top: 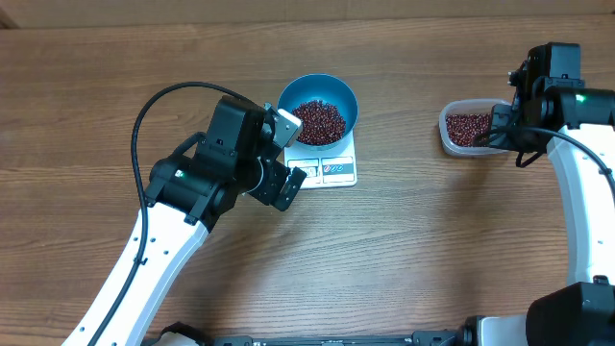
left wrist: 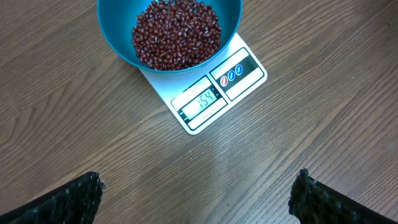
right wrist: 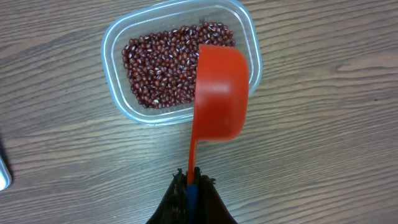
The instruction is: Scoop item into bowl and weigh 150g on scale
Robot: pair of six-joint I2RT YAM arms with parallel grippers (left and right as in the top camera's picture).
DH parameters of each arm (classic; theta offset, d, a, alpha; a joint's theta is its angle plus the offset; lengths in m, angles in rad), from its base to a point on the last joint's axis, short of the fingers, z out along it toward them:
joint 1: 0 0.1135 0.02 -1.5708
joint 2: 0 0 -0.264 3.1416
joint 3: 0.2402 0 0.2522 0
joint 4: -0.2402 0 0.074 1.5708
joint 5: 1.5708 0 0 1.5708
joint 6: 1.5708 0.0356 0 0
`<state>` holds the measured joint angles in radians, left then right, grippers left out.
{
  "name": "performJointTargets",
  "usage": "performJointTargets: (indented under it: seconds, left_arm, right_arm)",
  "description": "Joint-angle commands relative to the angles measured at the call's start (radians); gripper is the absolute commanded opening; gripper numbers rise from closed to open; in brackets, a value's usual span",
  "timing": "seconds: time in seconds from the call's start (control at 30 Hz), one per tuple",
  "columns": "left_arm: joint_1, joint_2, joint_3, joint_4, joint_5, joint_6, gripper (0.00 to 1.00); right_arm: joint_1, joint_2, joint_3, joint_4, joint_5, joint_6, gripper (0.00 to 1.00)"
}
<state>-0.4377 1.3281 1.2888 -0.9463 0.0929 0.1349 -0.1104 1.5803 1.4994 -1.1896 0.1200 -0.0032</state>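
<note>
The blue bowl (top: 318,109) (left wrist: 168,32) stands on the white scale (top: 332,170) (left wrist: 214,92), holding a heap of dark red-brown beans (top: 318,120) (left wrist: 176,32). The display reads 154. My left gripper (top: 284,154) (left wrist: 198,193) hovers just left of the scale, wide open and holding nothing. Over at the right, my right gripper (top: 504,122) (right wrist: 194,177) is shut on the handle of a red scoop (right wrist: 219,93), which hangs tipped over the clear tub (top: 468,128) (right wrist: 177,61); I cannot see into its bowl. More beans (right wrist: 168,65) lie in the tub.
The wooden table (top: 432,240) surrounds everything. The white arm links (top: 144,269) reach in from the bottom left and the bottom right (top: 586,221).
</note>
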Motion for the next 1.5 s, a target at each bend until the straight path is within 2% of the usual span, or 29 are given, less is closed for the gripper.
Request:
performJointTargets:
  seconds: [0.0, 0.07, 0.13, 0.27, 0.37, 0.47, 0.57, 0.67, 0.83, 0.97, 1.17, 1.47]
  left_arm:
    - [0.000, -0.008, -0.004, 0.002, -0.007, 0.019, 1.00]
    - [0.000, -0.008, -0.004, 0.002, -0.007, 0.019, 0.99]
    - [0.000, -0.008, -0.004, 0.002, -0.007, 0.019, 1.00]
    - [0.000, -0.008, -0.004, 0.002, -0.007, 0.019, 0.99]
    - [0.000, -0.008, -0.004, 0.002, -0.007, 0.019, 1.00]
    - [0.000, -0.008, -0.004, 0.002, -0.007, 0.019, 1.00]
    - [0.000, -0.008, -0.004, 0.002, -0.007, 0.019, 1.00]
    - [0.000, -0.008, -0.004, 0.002, -0.007, 0.019, 1.00]
    - [0.000, -0.008, -0.004, 0.002, -0.007, 0.019, 1.00]
    - [0.000, -0.008, -0.004, 0.002, -0.007, 0.018, 1.00]
    - [0.000, -0.008, -0.004, 0.002, -0.007, 0.019, 0.99]
    - [0.000, -0.008, -0.004, 0.002, -0.007, 0.019, 1.00]
  right_arm:
    - [0.003, 0.000, -0.002, 0.005, -0.013, 0.007, 0.04]
    - [0.003, 0.000, -0.002, 0.001, 0.014, 0.013, 0.04]
    - [0.003, 0.000, -0.002, 0.006, 0.043, 0.084, 0.04]
    - [0.005, 0.000, -0.002, 0.005, -0.024, 0.011, 0.04]
    - [0.003, 0.000, -0.002, 0.007, 0.025, 0.079, 0.04]
    - [0.005, 0.000, -0.002, 0.003, -0.045, -0.011, 0.04]
    - [0.001, 0.000, -0.002, 0.014, -0.048, 0.014, 0.03]
    - [0.001, 0.000, -0.002, 0.042, -0.181, -0.055, 0.04]
    - [0.001, -0.002, 0.002, 0.159, -0.513, -0.055, 0.04]
    - [0.030, -0.005, 0.002, 0.272, -0.667, -0.054, 0.04]
    - [0.164, -0.005, 0.002, 0.411, -0.659, -0.055, 0.04]
    - [0.373, 0.002, 0.002, 0.509, -0.435, -0.151, 0.04]
